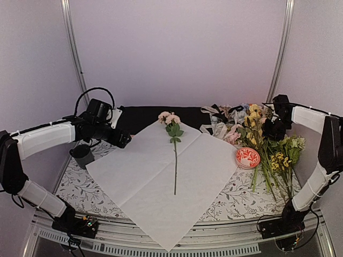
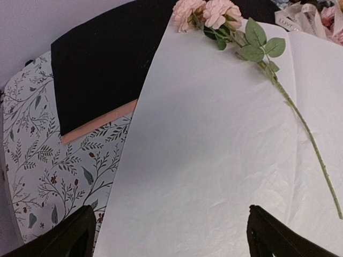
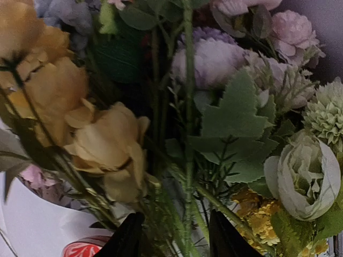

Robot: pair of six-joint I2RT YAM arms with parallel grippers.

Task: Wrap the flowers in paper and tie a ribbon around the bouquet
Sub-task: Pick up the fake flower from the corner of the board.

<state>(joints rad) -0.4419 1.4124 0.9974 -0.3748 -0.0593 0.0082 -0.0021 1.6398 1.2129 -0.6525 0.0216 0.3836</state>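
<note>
Barely begun: one stem laid, wrapping and tying yet to come.

Shows the paper [image 1: 161, 182] spread cornerwise across the middle of the bench [image 1: 80, 187], with a single pink stem [image 1: 174, 160] lying along its centre, bloom at the far end. Finds the rest of the flowers [image 1: 268, 147] heaped on the right side of the bench, off the paper. Has the right tool [image 3: 174, 227] down in that heap, parted, with thin green stalks passing between the jaws but not visibly pinched. Has the left tool [image 2: 169, 235] released wide and empty, above the left edge of the paper. Leaves the ribbon [image 1: 213, 128] untouched in a tangle [image 1: 229, 115] at the back, right of centre. Judging from this, only starts on the gathering: most blooms yet to cross to the paper, then rolling it into a cone, then tying.
</note>
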